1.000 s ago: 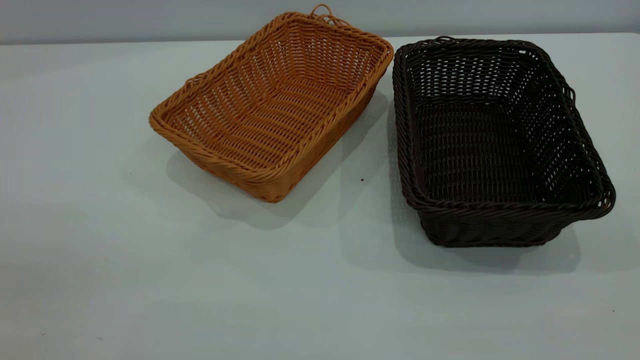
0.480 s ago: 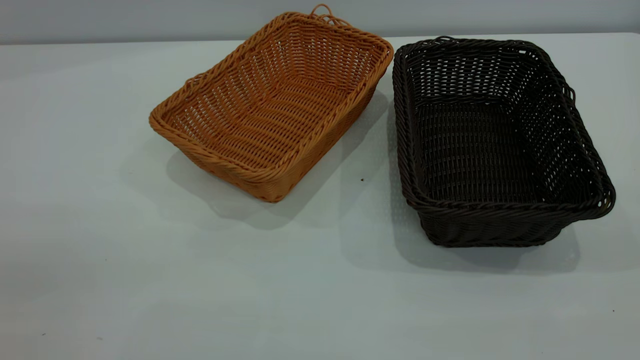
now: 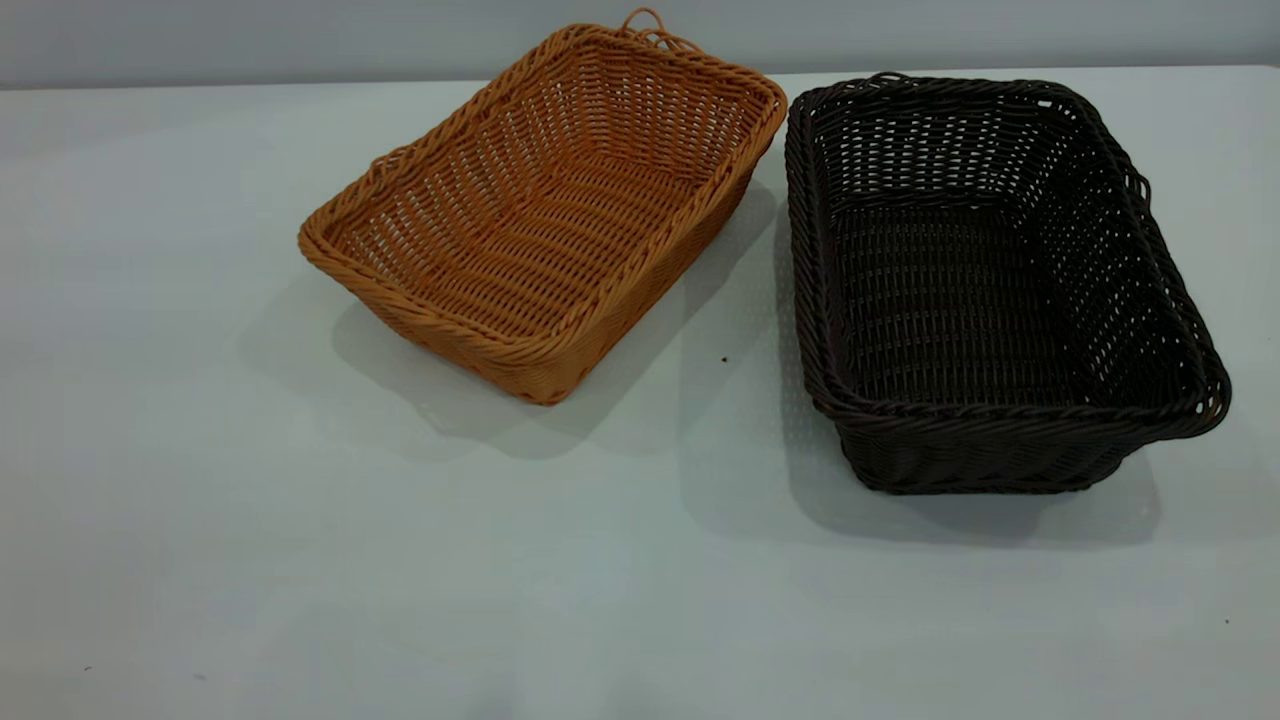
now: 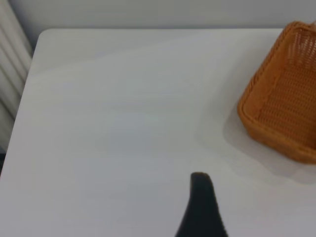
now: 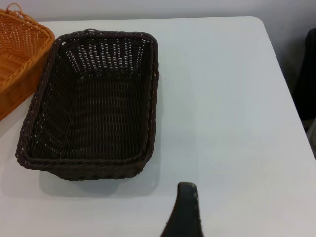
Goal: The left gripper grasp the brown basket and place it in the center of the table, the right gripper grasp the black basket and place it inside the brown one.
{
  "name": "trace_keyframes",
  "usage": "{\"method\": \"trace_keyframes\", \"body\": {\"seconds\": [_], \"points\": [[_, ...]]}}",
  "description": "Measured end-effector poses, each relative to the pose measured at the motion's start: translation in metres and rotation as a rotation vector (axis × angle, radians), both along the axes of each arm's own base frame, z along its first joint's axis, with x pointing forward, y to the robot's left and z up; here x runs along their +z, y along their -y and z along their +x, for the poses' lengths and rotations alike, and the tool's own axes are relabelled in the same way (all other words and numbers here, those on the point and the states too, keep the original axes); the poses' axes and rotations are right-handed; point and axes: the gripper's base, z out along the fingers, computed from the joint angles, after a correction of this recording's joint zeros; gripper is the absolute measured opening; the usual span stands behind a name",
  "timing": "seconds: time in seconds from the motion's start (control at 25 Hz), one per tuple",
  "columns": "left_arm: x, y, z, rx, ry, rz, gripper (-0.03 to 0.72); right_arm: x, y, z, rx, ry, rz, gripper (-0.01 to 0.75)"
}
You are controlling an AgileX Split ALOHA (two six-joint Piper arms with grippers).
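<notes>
On the bench (image 3: 200, 480) you have both steps left: brown basket (image 3: 545, 210) sits left of centre, black basket (image 3: 990, 290) just beside it, neither gripped, and both arms' jaws cannot be judged.

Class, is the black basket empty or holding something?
Empty: the black basket shows only bare woven floor, and sits beside the brown basket.

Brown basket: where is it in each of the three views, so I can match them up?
Exterior view: brown basket upper middle, left of the black basket, corners nearly touching.
Left wrist view: only one end shows, cut off at the edge.
Right wrist view: a corner beside the black basket.
Shared landmark: the brown basket's braided rim.
</notes>
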Motion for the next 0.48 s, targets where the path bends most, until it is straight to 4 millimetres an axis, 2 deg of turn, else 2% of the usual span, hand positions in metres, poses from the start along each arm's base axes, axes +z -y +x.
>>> {"method": "trace_keyframes", "body": {"seconds": [0.16, 0.48], "points": [[0.0, 0.004, 0.058, -0.06, -0.04, 0.066, 0.498, 0.0, 0.0, 0.0, 0.0, 0.0, 0.0, 0.572], [-0.037, 0.023, 0.157, -0.209, -0.171, 0.068, 0.498, 0.0, 0.0, 0.0, 0.001, 0.0, 0.001, 0.572]]}}
